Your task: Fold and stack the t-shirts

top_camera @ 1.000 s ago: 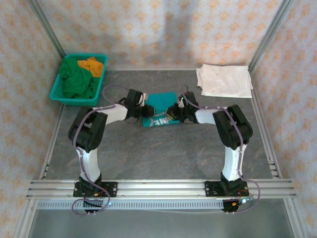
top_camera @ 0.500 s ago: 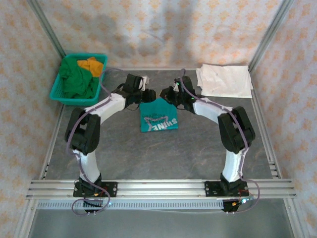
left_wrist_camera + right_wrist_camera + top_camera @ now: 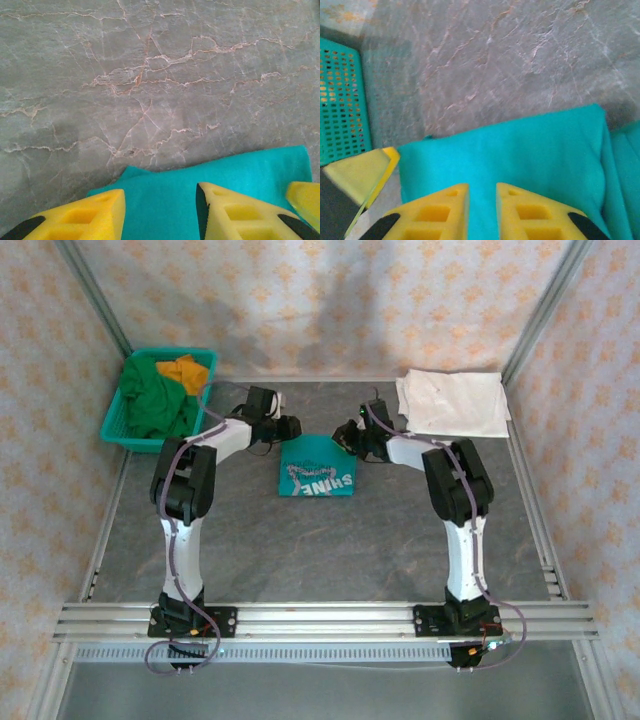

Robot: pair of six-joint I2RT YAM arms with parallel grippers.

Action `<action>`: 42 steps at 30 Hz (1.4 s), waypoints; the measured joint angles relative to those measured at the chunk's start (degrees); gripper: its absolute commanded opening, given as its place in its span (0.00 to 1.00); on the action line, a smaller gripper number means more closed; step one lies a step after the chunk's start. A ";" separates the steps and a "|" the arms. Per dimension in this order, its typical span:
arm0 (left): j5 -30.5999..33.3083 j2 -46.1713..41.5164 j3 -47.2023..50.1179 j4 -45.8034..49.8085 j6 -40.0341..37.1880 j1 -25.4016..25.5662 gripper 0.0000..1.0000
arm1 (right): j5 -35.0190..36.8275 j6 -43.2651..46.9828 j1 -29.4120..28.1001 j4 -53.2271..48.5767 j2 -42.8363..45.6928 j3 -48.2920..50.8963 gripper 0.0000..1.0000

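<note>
The teal t-shirt [image 3: 317,468] lies folded in the middle of the table, its white "SHINE" print along the near edge. My left gripper [image 3: 285,428] is at the shirt's far left corner; its jaws [image 3: 159,192] stand partly open over the teal cloth [image 3: 225,170]. At the far right corner is my right gripper [image 3: 346,438]. Its jaws [image 3: 483,187] are a narrow gap apart, and the cloth [image 3: 520,150] lies flat beneath them. A folded white t-shirt [image 3: 452,402] rests at the back right. The dark green t-shirt [image 3: 155,405] and orange t-shirt [image 3: 184,370] sit bunched in the basket.
The teal plastic basket [image 3: 115,420] stands at the back left; its perforated wall [image 3: 340,100] is in the right wrist view. Metal frame rails run along both table sides and the near edge. Bare grey marbled table [image 3: 320,550] stretches from the teal shirt to the arm bases.
Both grippers moved toward the back of the table. The left gripper's jaws now stand open over the cloth.
</note>
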State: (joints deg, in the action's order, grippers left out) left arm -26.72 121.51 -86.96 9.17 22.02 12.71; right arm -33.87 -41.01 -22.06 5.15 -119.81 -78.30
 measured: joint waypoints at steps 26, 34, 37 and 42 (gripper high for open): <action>7.74 -19.17 30.93 -3.32 0.20 8.68 0.39 | 5.38 9.79 -0.07 -16.92 10.78 9.73 0.57; 8.39 -19.12 31.65 -5.18 0.44 8.68 0.38 | 5.18 9.77 -1.05 -16.98 7.04 6.88 0.52; 8.66 -18.88 31.67 -5.88 0.46 8.68 0.38 | 5.60 9.57 -1.81 -16.35 6.01 6.08 0.47; 8.83 -18.82 31.85 -6.64 0.48 8.68 0.38 | 5.79 8.46 -2.73 -15.02 4.59 5.05 0.29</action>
State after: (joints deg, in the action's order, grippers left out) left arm -17.89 102.69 -55.11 2.52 22.50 21.39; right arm -28.08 -32.56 -24.80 -9.87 -115.22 -73.25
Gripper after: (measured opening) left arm 0.378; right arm 0.362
